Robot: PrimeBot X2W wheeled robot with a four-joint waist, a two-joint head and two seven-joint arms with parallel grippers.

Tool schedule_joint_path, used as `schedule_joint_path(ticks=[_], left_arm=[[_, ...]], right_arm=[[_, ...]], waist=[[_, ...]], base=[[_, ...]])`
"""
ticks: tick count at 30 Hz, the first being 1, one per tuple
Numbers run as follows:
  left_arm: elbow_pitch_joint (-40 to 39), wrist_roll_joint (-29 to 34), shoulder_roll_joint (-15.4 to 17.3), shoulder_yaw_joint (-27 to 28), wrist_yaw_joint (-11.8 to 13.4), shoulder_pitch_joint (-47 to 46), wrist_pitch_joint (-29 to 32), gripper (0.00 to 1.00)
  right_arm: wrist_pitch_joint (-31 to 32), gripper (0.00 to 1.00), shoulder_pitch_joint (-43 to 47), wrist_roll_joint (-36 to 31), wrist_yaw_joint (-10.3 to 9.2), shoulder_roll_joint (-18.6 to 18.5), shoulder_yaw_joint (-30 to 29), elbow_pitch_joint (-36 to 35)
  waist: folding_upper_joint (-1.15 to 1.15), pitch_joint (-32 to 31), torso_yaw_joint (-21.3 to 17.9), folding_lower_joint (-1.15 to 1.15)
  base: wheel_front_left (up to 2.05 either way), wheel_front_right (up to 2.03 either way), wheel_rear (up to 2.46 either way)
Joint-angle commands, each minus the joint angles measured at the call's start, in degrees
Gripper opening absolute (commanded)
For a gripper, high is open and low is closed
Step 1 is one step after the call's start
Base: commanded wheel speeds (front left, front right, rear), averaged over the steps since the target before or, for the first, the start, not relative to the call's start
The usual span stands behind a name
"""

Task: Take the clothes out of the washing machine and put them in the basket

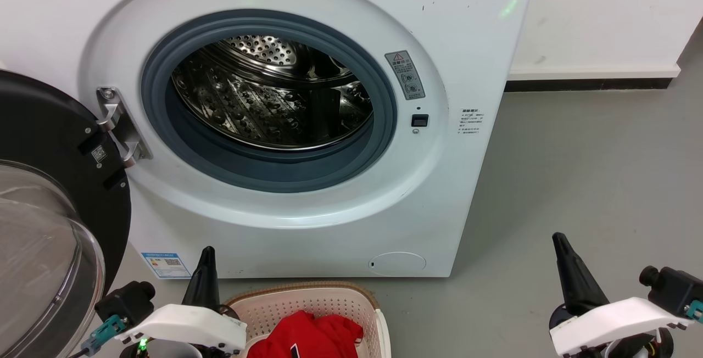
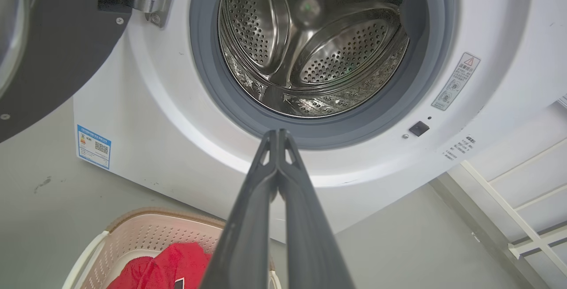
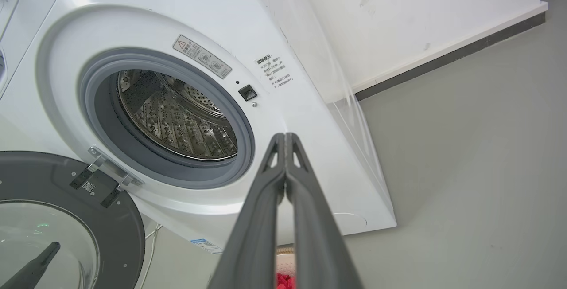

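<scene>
You've got the left gripper (image 1: pixel 207 252) low on the near left with its two dark fingers pressed together and nothing between them. The right gripper (image 1: pixel 559 241) on the near right is the same, pinched closed and empty. Both point up toward the washing machine (image 1: pixel 467 45).

The door (image 1: pixel 55 138) hangs open on the left. Inside the drum (image 1: pixel 274 100) you're looking at bare perforated steel, and the left wrist view down to the drum floor shows no cloth either. The lowest front lip sits behind the grey rubber ring (image 1: pixel 263 174), so I can't vouch for that strip.

The clothes (image 1: pixel 316 333) are a red heap in the basket (image 1: pixel 307 300), which stands on the floor just in front of the washer, beside your left gripper. By my reading the job is about done.

If you do handle that red cloth, expect it to be soft, limp and light. It will sag and trail from wherever you pinch it, and it could catch on the basket's brown rim. Go for a raised fold at the top of the heap, not a flat patch, and open the fingers before you come down.
</scene>
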Motion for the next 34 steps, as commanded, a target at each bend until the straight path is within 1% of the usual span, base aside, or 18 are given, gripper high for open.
schedule_joint_path(ticks=[1, 22, 23, 34], left_arm=[[-0.5, -2.4, -0.1, 0.6, -0.5, -1.9, 0.5, 0.0], [0.3, -18.6, -0.5, 3.2, -2.8, -2.9, 4.5, 0.0], [0.4, -20.6, -0.5, 3.6, -3.0, -3.1, 5.1, 0.0], [0.8, -27.6, -0.7, 4.7, -4.0, -3.5, 6.9, 0.0]], right_arm=[[0.2, 0.0, -2.1, 2.9, 0.0, -0.5, -0.3, -0.3], [2.1, 0.0, -3.8, 20.4, -0.01, -0.8, -1.5, 2.2], [2.4, 0.0, -4.0, 22.7, -0.01, -0.9, -1.6, 2.5], [3.4, 0.0, -4.7, 30.1, -0.01, -0.9, -2.3, 3.6]], waist=[[0.0, 0.0, 0.0, 0.0], [0.0, 0.4, 0.3, 0.0], [0.0, 0.5, 0.3, 0.0], [0.0, 0.7, 0.5, 0.0]], base=[[0.0, 0.0, 0.0], [0.0, 0.0, 0.0], [0.0, 0.0, 0.0], [0.0, 0.0, 0.0]])
